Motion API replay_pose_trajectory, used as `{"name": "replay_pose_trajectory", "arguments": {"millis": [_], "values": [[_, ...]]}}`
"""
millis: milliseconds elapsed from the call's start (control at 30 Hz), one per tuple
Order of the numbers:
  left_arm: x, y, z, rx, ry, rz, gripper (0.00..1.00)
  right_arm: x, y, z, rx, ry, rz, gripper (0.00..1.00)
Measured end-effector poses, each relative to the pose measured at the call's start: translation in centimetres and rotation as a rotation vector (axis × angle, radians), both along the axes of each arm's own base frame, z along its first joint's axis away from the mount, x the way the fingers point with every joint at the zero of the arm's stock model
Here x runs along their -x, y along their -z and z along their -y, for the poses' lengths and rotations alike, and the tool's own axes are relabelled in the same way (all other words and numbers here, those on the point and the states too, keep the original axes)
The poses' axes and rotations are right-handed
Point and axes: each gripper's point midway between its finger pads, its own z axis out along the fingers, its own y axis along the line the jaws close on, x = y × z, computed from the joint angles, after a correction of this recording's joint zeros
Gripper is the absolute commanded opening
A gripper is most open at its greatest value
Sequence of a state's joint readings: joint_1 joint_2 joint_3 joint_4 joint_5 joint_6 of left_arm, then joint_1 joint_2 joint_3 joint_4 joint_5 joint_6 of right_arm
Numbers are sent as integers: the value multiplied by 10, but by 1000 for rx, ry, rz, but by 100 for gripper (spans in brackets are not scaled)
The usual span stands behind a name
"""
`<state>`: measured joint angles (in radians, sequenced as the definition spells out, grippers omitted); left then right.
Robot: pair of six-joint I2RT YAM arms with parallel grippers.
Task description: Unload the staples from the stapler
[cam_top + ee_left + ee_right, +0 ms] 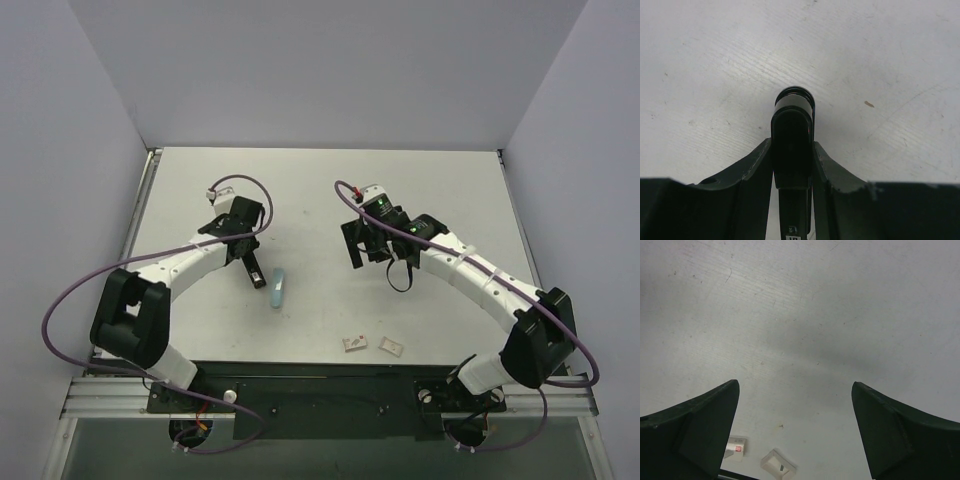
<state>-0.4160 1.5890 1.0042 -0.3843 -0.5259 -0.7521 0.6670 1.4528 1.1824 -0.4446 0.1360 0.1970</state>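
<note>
Here, the left fingers (752, 175) clamp the black stapler (792, 140); the right fingers (705, 425) hang wide open over the table (330, 190).

place: likely robotics lab | signs: bare grey walls (330, 70) enclosing white table (320, 190), robot arms (185, 262) on metal rail (105, 397)

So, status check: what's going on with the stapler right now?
Left end effector shut on the black stapler. Right end effector open, empty, hovering apart. Light blue piece lies beside stapler; two small white packets near front edge, out of the way.
</note>
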Motion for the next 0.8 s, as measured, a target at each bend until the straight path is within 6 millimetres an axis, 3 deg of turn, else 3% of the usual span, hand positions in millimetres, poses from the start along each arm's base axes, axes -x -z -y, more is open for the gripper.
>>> {"name": "replay_pose_trajectory", "arguments": {"millis": [233, 400, 600, 800], "values": [[4, -44, 19, 90, 135, 73, 0, 10, -12, 3, -13, 8, 10, 87], [14, -70, 40, 189, 254, 120, 0, 22, -42, 5, -71, -2, 71, 87], [42, -96, 68, 305, 430, 169, 0, 51, -79, 4, -141, -93, 137, 86], [78, -128, 105, 455, 680, 199, 0, 90, -97, -4, -198, -256, 133, 86]]}}
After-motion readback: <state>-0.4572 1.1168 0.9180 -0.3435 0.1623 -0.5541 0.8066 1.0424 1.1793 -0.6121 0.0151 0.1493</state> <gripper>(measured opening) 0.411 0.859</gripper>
